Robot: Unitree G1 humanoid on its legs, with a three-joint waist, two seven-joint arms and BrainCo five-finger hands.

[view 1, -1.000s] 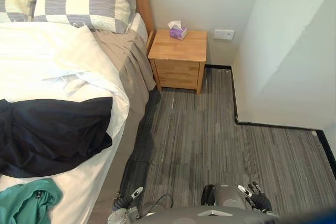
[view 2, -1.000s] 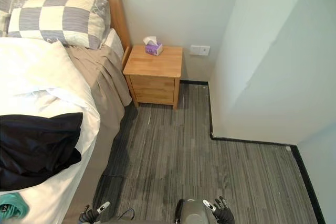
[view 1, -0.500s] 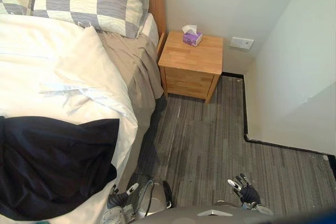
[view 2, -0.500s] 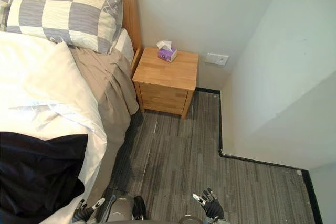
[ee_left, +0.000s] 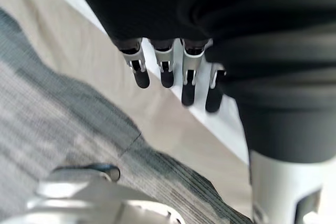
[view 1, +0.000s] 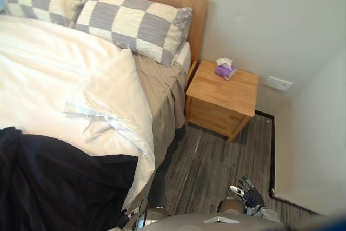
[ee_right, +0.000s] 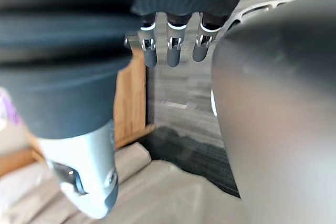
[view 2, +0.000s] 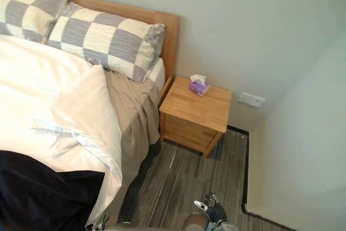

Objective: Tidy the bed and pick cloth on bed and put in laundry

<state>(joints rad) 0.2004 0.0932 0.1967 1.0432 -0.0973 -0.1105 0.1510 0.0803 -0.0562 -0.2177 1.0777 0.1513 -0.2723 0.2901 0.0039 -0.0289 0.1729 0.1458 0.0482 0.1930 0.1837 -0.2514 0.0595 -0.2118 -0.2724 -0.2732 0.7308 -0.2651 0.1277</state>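
Note:
A dark navy cloth (view 1: 59,187) lies spread on the white duvet (view 1: 59,74) at the near end of the bed. Two grey-and-cream checked pillows (view 1: 135,25) lean at the wooden headboard (view 1: 197,20). The duvet's corner is folded back and rumpled, baring the beige sheet (view 1: 162,90). My left hand (ee_left: 166,72) hangs low beside the bed's edge, fingers straight and holding nothing. My right hand (view 1: 246,193) hangs over the striped grey carpet, its fingers (ee_right: 173,51) also straight and empty. Both hands are apart from the cloth.
A wooden nightstand (view 1: 224,98) with a purple tissue box (view 1: 225,69) stands right of the bed against the wall. A white wall (view 1: 319,150) juts in at the right, leaving a narrow strip of carpet (view 1: 211,166) between it and the bed.
The camera has swung up and left toward the bed's head, so the teal cloth left the picture and the pillows came nearer. Both hands stay low and empty.

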